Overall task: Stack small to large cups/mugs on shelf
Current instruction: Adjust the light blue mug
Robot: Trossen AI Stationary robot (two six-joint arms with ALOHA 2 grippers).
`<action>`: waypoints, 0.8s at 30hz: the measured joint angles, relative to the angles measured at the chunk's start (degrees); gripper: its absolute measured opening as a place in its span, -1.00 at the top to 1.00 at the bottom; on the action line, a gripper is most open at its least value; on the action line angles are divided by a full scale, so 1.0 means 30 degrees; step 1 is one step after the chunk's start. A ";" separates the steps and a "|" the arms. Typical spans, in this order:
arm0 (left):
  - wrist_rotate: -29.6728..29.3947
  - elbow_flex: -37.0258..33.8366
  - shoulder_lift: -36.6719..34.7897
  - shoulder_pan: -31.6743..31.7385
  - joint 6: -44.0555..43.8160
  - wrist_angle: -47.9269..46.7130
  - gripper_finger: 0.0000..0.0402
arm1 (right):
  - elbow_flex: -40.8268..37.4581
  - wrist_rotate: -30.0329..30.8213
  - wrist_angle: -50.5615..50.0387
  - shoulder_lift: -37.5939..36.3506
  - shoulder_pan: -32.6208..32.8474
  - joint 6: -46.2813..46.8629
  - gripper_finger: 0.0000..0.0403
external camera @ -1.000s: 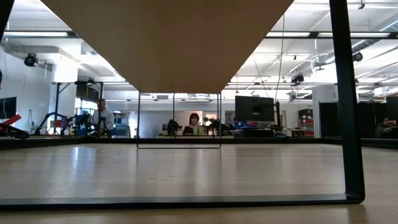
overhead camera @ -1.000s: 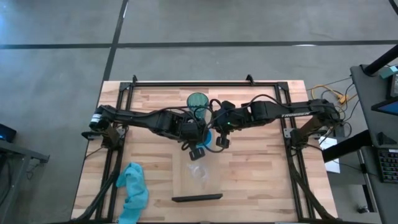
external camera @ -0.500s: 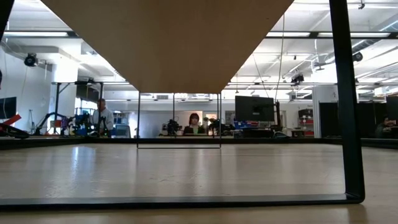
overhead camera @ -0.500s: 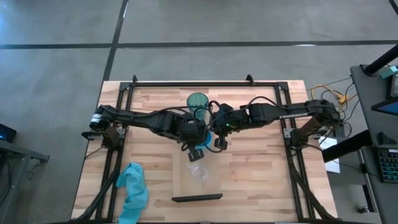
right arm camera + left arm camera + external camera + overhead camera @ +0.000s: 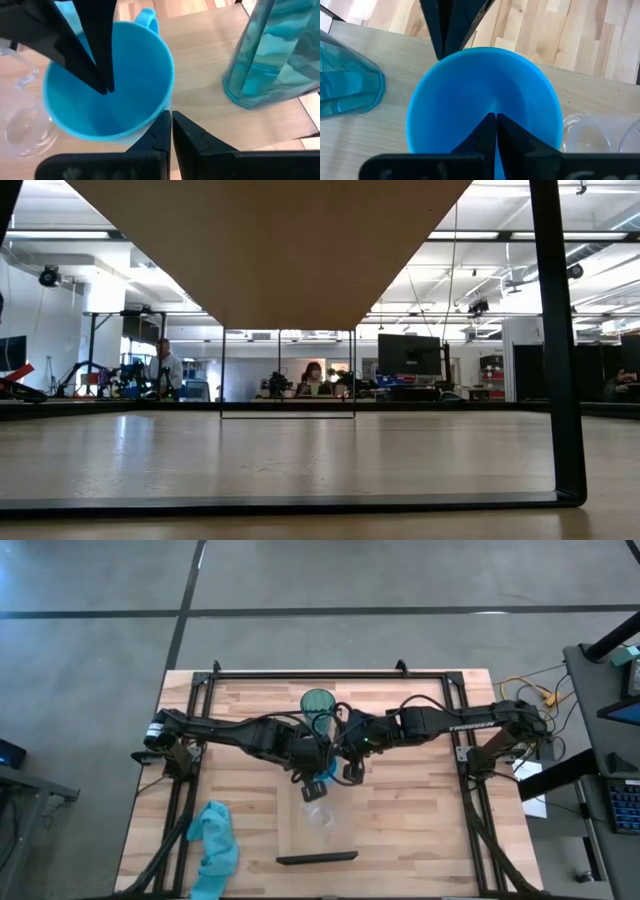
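No text, label, brand or number can be read anywhere but on the right arm.

A: From above we log a grey concrete floor (image 5: 90, 600), dark seams crossing it near the top of the frame and one running diagonally at upper left.

B: Agreed. At the right edge we note a dark desk (image 5: 600, 690) with cables, and a keyboard (image 5: 622, 805) lower right.

A: Level view: we see an open workshop, ceiling strip lights (image 5: 70, 235) upper left, white ducting beside them.

B: Mid-frame far back, a dark monitor (image 5: 409, 354). Two people there: one standing at left (image 5: 165, 367), one seated near centre (image 5: 313, 376).

A: Left edge, a black camera (image 5: 48, 276) mounted on the white wall.
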 joint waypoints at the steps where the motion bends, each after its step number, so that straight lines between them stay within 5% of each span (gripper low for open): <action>1: 0.0028 -0.0001 0.0000 0.0007 0.0000 0.0000 1.00 | -0.0002 0.0004 0.0080 0.0000 0.0000 0.0000 0.96; 24: 0.0431 0.0291 -0.0022 -0.0001 0.0123 0.0001 1.00 | -0.0002 -0.0200 0.0482 0.0000 0.0118 0.0328 0.96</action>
